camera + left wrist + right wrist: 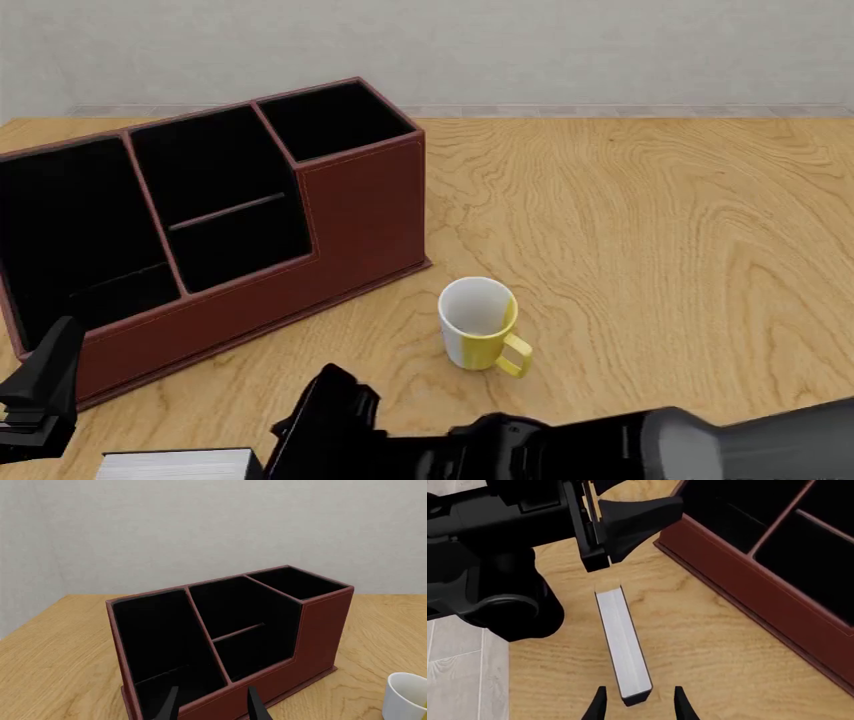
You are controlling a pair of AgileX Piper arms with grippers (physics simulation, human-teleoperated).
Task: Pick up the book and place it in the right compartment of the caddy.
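You face a light wooden table [667, 220] with strong wavy grain, reaching back to a plain, pale grey wall [534, 45]. A pale baseboard strip [601, 110] runs along the wall's foot. Beyond the table's near edge lies a light grey tiled floor [464, 675]. Lighting is soft and even.

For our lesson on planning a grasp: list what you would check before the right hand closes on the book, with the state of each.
1. Right hand open: ok, fingers spread.
2. Book between the fingers: ok in the right wrist view; its near end sits in the gap.
3. Fingers low enough to grip: cannot tell.
4. Left hand clear of the book: ok, though the left arm hangs just beyond the book's far end.
5. Right compartment of the caddy free: ok, nothing visible inside.
6. Mug off the path: cannot tell; it stands near the caddy's right end.
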